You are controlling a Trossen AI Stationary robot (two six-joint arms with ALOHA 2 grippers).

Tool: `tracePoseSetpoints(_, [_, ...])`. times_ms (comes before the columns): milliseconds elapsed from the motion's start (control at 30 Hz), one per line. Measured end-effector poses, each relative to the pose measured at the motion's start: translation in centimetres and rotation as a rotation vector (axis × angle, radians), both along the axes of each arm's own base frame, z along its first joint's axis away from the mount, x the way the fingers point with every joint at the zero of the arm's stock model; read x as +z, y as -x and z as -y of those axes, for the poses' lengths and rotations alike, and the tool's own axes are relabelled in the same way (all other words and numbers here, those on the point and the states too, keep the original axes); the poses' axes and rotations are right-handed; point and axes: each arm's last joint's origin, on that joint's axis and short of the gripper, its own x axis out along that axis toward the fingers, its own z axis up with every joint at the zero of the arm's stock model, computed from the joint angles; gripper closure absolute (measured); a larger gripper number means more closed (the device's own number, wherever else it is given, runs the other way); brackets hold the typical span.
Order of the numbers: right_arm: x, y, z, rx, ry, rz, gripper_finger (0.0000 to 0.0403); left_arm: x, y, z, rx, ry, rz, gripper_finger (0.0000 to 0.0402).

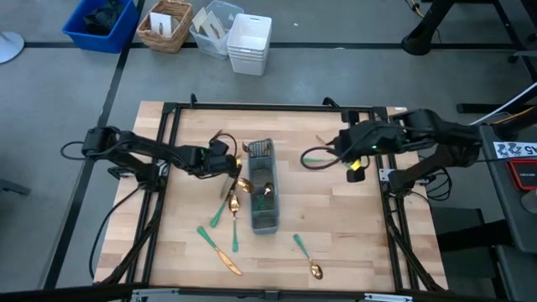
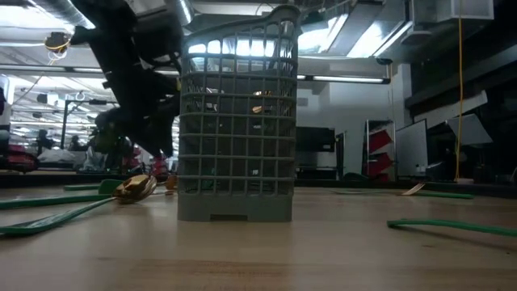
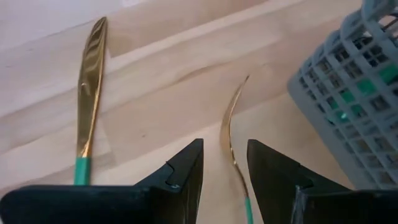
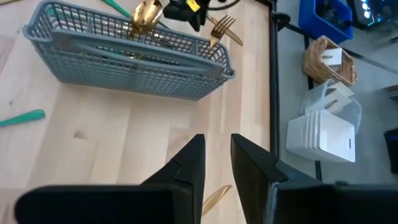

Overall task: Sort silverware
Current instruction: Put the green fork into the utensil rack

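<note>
The silverware is scattered over the wooden table (image 1: pixel 352 243) around the grey caddy (image 1: pixel 263 195), which lies at the centre with a few gold and green pieces inside it. On the near side, one spoon (image 1: pixel 307 257) lies alone towards the right, and three green-handled pieces (image 1: pixel 220 239) lie to the caddy's left. Beside the caddy's left wall sit two gold spoon heads (image 1: pixel 240 191), touching or nearly so.

The left gripper (image 3: pixel 224 171) is low over the boards just beside the caddy, fingers (image 3: pixel 186 168) narrowly apart with a slim gold piece (image 3: pixel 229 134) lying between them, not clamped. One gold knife (image 3: pixel 91 81) lies apart from it.

The right gripper (image 4: pixel 216 163) hangs above the table's right half, its fingers a narrow gap apart and empty, with a gold tip (image 4: pixel 214 198) on the wood just below. One fork (image 4: pixel 222 28) lies at the caddy's far end.

Beyond the table stand one blue bin (image 1: pixel 101 23), one wicker basket (image 1: pixel 164 25) and one white stack of tubs (image 1: pixel 249 44).
</note>
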Motion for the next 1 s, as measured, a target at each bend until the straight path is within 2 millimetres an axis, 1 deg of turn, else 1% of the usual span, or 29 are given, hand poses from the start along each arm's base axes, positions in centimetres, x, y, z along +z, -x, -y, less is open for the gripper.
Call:
tracePoseSetpoints(167, [0.1, 0.4, 0.1, 0.0, -0.001, -0.003, 0.0324, -0.7, -0.7, -0.8, -0.026, 0.032, -0.004, 0.0286])
tracePoseSetpoints(367, [-0.1, 0.6, 0.1, 0.007, -0.005, -0.031, 0.0324, -2.1, -0.9, -1.4, 0.001, 0.043, -0.06, 0.0286])
tracePoseSetpoints(600, [-0.1, 0.6, 0.0, 0.011, -0.01, -0.034, 0.0324, -3.6, -2.0, -2.1, -0.034, 0.065, -0.056, 0.0286])
tracePoseSetpoints(733, [-0.1, 0.6, 0.0, 0.011, -0.01, -0.035, 0.0324, -4.4, -2.1, -2.6, -0.02, 0.086, -0.082, 0.0287])
tracePoseSetpoints(867, [-0.1, 0.6, 0.0, 0.011, -0.01, -0.035, 0.0324, -4.8, -2.1, -3.0, -0.005, 0.093, -0.099, 0.0311])
tracePoseSetpoints(1000, [-0.1, 0.6, 0.0, 0.011, -0.01, -0.035, 0.0324, -4.7, -2.0, -3.0, -0.023, 0.087, -0.109, 0.0362])
